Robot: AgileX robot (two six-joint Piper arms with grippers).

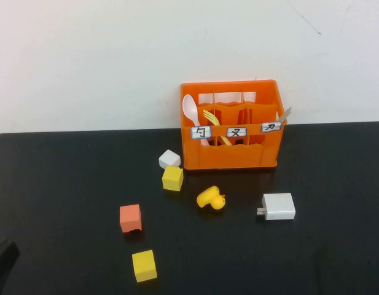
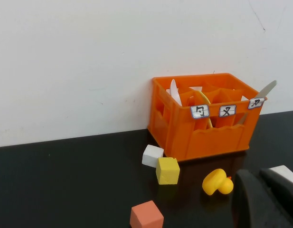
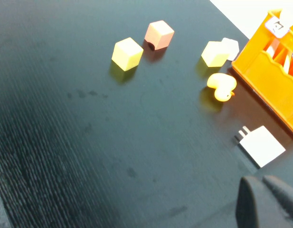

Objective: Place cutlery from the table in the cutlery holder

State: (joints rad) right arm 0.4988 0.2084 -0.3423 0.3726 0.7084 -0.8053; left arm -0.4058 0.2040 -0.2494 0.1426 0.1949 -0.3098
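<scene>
The orange cutlery holder (image 1: 238,157) stands at the back of the black table (image 1: 66,184). The pinkish-white spoon (image 1: 190,110) stands in its left compartment. The yellow fork (image 1: 211,119) leans in the middle one. The pale knife (image 1: 284,114) pokes out at the right end. The holder also shows in the left wrist view (image 2: 217,137) and the right wrist view (image 3: 272,90). My left gripper (image 2: 260,175) is shut and empty, raised at the table's front left. My right gripper (image 3: 261,179) is shut and empty, above the table near the white plug, out of the high view.
A yellow duck toy (image 1: 212,198) and a white charger plug (image 1: 278,206) lie in front of the holder. A white cube (image 1: 169,159), a yellow cube (image 1: 172,178), an orange cube (image 1: 130,218) and another yellow cube (image 1: 144,265) are scattered left of centre.
</scene>
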